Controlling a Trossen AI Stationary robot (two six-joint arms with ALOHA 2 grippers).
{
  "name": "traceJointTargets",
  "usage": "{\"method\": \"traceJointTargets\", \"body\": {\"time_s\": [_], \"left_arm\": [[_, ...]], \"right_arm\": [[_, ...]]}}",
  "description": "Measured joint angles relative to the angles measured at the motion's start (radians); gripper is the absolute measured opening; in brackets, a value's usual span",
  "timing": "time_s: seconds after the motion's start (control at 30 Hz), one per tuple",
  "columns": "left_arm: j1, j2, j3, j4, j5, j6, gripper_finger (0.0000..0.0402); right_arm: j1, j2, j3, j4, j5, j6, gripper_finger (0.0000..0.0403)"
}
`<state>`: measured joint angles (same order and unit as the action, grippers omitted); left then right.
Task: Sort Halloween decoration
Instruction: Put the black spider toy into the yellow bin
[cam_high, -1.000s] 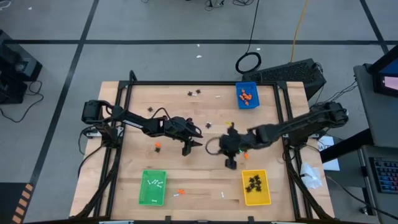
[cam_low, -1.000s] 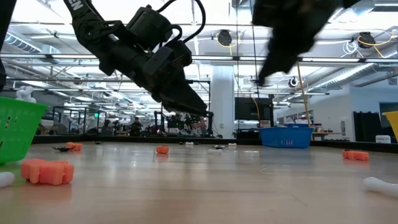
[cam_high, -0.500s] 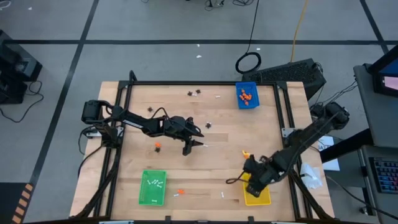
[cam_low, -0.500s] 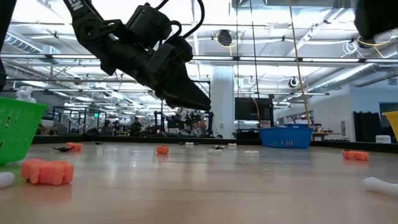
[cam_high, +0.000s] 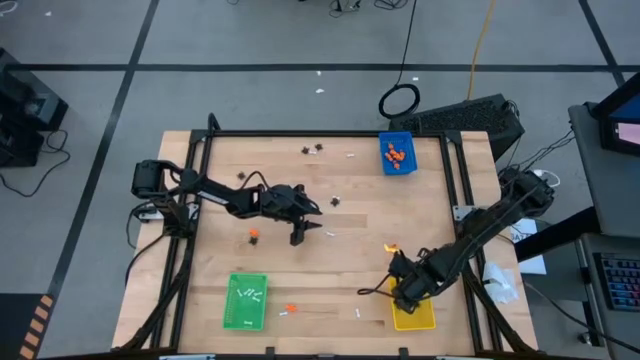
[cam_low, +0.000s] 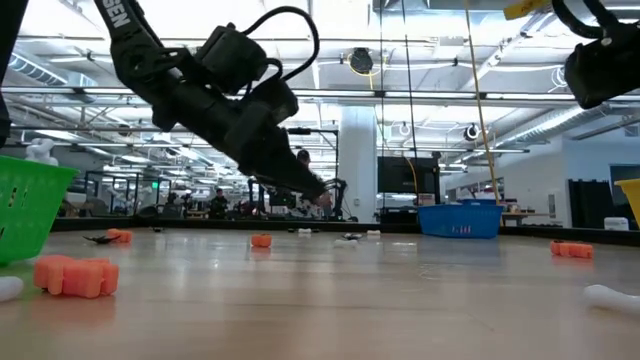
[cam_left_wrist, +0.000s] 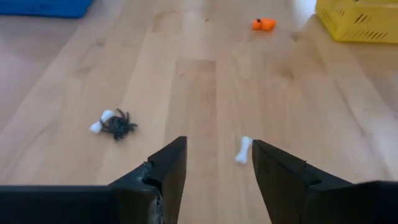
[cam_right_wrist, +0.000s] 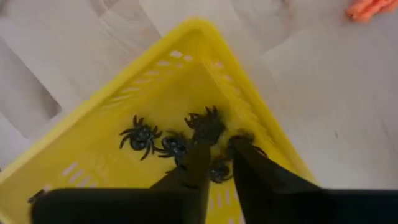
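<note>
Two arms share your worktop. Your left gripper hangs over the middle of it with its fingers spread wide and nothing between them; a white bone lies on the wood just ahead of the gap. Your right gripper is down at the yellow tray, near the right front corner, with its fingers a little apart and their tips inside the tray among the black spiders; one spider sits right at a fingertip, and you cannot tell from these views whether it is pinched or free. The green tray at the left front holds white bones, and the blue tray at the far right holds orange lumps. Loose trinkets are scattered over the wood: an orange lump close to your left arm, another just beyond your right gripper, a spider lying against a bone ahead of your left gripper, spiders near the far edge, and an orange lump with bones near the front edge between the green and yellow trays.
</note>
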<state>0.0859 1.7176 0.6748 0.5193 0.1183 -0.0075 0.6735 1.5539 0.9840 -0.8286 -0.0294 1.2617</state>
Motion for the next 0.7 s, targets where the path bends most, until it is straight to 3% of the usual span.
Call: {"method": "traceJointTargets", "body": {"time_s": [0.23, 0.37, 0.57, 0.7], "left_arm": [[0.012, 0.000, -0.040, 0.057, 0.000, 0.019, 0.0117], [0.032, 0.000, -0.041, 0.056, 0.021, 0.041, 0.0078], [0.069, 0.000, -0.041, 0.073, 0.057, 0.048, 0.0032], [0.090, 0.000, -0.041, 0.075, 0.059, 0.051, 0.0009]], "right_arm": [[-0.003, -0.048, 0.057, -0.100, 0.008, -0.006, 0.0129], [-0.035, -0.087, 0.142, -0.225, 0.121, -0.083, 0.0144], [-0.218, -0.119, 0.154, -0.220, 0.283, -0.337, 0.0110], [-0.382, -0.117, 0.090, -0.013, 0.308, -0.589, 0.0059]]}}
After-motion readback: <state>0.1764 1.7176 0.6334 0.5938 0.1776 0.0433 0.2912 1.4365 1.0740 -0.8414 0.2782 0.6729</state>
